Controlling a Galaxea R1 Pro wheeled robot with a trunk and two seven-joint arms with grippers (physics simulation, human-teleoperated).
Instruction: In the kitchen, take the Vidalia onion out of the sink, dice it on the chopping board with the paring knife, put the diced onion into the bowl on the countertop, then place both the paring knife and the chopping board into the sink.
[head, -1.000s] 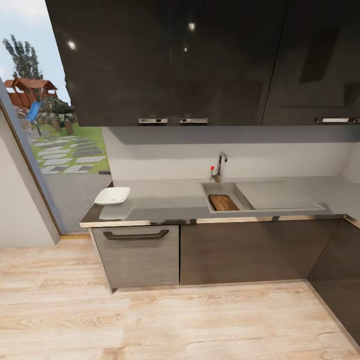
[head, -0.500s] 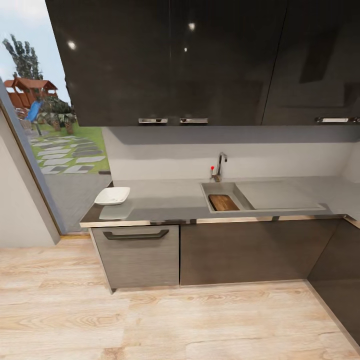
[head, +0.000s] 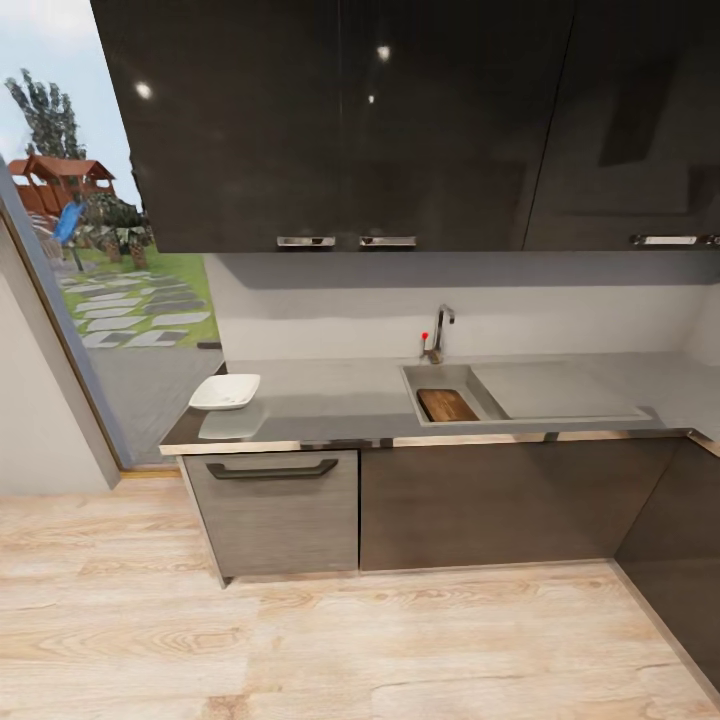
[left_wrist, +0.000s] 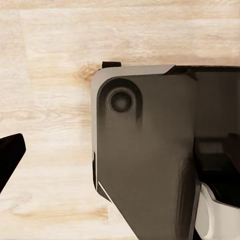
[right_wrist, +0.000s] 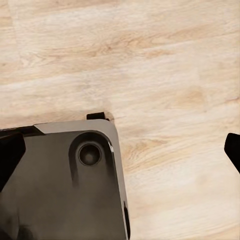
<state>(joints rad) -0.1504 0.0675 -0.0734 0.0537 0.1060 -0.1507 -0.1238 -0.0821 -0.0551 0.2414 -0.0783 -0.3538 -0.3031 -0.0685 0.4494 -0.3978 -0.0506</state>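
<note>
Across the wood floor, the grey countertop (head: 330, 395) carries the white bowl (head: 226, 391) at its left end. The sink (head: 462, 379) sits right of centre, and the brown chopping board (head: 447, 404) lies in its basin. From this distance I cannot make out the Vidalia onion or the paring knife. In the left wrist view, my left gripper (left_wrist: 120, 155) hangs over the floor, one dark fingertip (left_wrist: 10, 157) far out at the frame's edge, nothing held. In the right wrist view, my right gripper (right_wrist: 125, 155) is open with fingertips (right_wrist: 233, 150) wide apart and empty.
A chrome tap (head: 438, 335) with a red knob stands behind the basin, the flat drainboard (head: 555, 390) to its right. Glossy black upper cabinets (head: 350, 120) overhang the counter. Dark lower cabinets (head: 500, 500) turn a corner at right. A garden opening (head: 90, 250) lies left. My base (left_wrist: 145, 160) is below both wrists.
</note>
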